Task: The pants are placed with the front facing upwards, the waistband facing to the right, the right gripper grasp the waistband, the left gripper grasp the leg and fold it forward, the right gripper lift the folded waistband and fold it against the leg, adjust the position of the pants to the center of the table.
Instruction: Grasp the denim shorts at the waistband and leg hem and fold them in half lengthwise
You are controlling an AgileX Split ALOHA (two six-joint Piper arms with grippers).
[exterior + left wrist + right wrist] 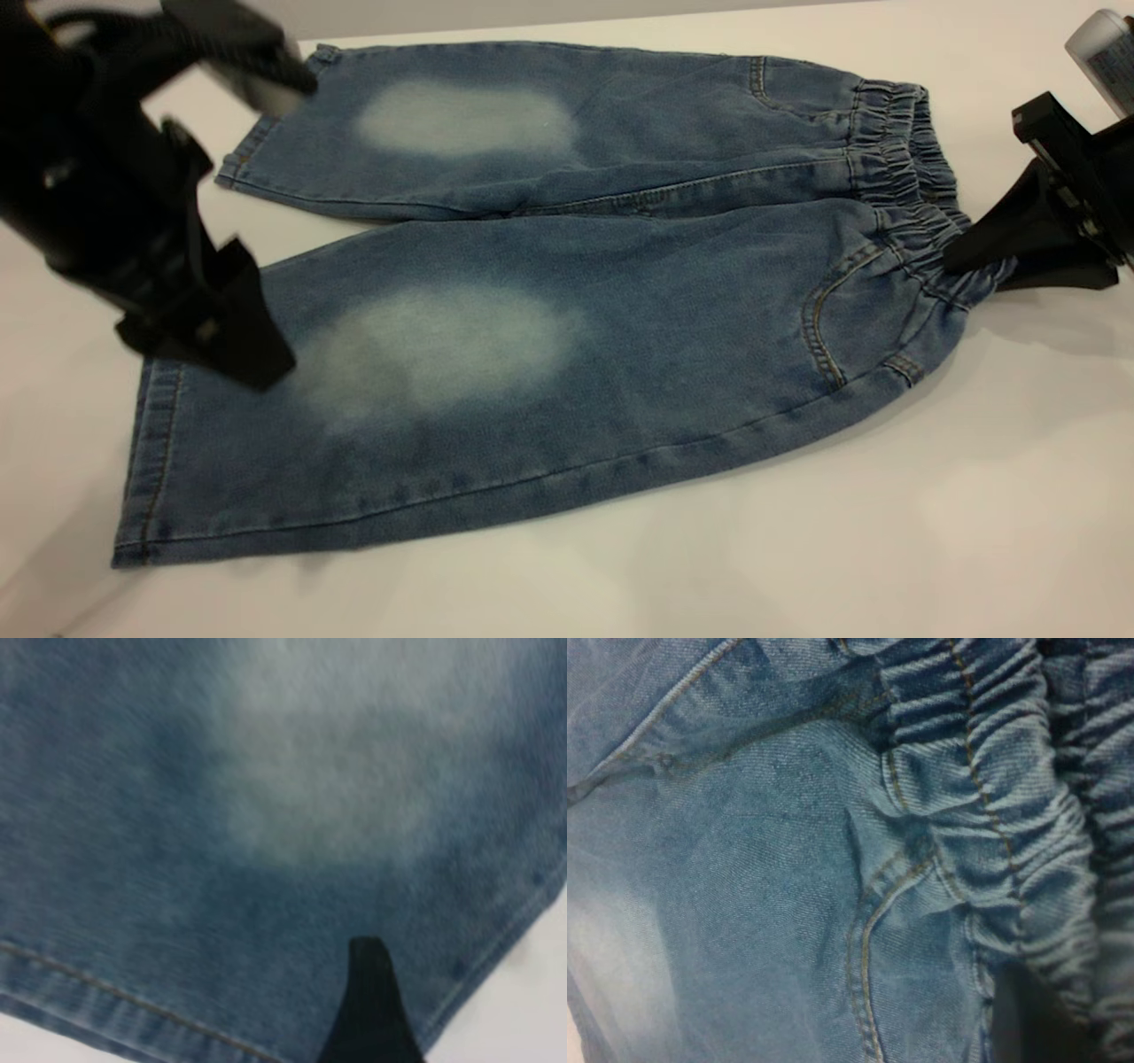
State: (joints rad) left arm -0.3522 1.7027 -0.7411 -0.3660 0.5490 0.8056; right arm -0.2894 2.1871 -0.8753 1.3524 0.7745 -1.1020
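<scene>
pants (567, 372) lying flat, front up, on table (886, 549) | waistband (904, 168) at the pants' right end | right gripper (970, 257) clenching on waistband's near corner | left gripper (252, 354) hovering over near leg's hem end, finger state cannot tell

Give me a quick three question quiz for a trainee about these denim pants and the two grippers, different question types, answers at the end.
1. True or false: the pants are already folded in half on the table.
2. Multiple choice: the right gripper is at the A) leg hem, B) waistband, C) knee patch.
3. Fill in: the left gripper is over the near ___ of the pants, beside the pale patch.

Key: 1 false, they lie flat and spread out. 2 B. 3 leg.
</scene>
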